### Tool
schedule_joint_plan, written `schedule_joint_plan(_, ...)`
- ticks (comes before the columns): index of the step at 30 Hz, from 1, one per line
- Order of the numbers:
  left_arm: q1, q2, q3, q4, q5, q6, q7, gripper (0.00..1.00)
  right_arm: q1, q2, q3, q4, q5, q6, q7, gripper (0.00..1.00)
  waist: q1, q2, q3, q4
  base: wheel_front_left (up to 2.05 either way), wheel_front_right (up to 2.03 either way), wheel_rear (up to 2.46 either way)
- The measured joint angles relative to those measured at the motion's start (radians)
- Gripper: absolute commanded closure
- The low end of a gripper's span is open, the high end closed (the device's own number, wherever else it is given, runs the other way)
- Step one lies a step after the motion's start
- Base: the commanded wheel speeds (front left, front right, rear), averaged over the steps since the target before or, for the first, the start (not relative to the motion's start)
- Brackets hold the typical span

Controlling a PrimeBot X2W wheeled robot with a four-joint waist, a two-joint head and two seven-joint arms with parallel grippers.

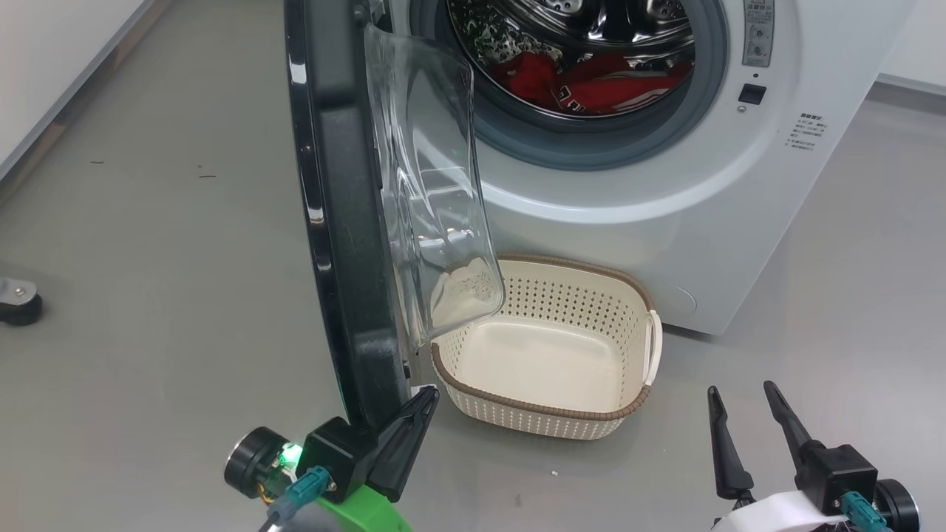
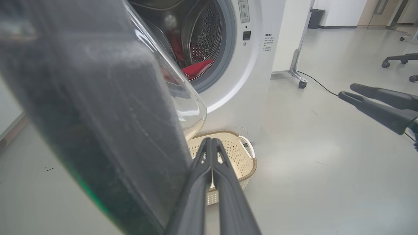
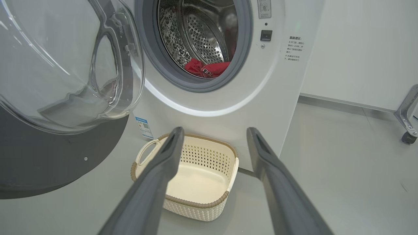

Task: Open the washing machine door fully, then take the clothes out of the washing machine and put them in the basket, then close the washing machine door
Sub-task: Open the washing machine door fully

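Observation:
The washing machine door (image 1: 340,222) stands swung out on its left hinge, edge-on to me, its clear glass bowl (image 1: 436,192) bulging toward the drum. My left gripper (image 1: 425,395) is shut, with its tips against the door's lower inner edge; the door (image 2: 98,130) looms close beside the shut fingers (image 2: 196,182). The red clothes (image 1: 591,85) lie inside the washing machine (image 1: 628,207). On the floor in front stands the cream basket (image 1: 547,410), with nothing in it. My right gripper (image 1: 739,391) hangs open to the basket's right, holding nothing, and in its own view it (image 3: 214,130) points at the basket (image 3: 199,202).
A small grey caster (image 1: 18,303) sits on the floor at far left. A wheeled stand leg (image 2: 298,76) with a cable and office chair bases (image 2: 400,60) lie to the right of the machine. Grey floor spreads around the basket.

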State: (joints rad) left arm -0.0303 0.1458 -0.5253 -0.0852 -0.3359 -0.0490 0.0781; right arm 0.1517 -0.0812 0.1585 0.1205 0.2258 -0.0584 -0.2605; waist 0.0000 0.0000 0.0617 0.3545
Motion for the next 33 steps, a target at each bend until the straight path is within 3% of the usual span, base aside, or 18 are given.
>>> schedule_joint_plan(33, 0.005, 0.007, 0.046, 0.007, -0.003, 0.046, -0.014, 1.0, -0.001, 0.0, -0.045, 0.001, -0.039, 0.016, 0.0, 0.0, 0.0, 0.0, 0.015, 0.14, 0.0, 0.0, 0.0)
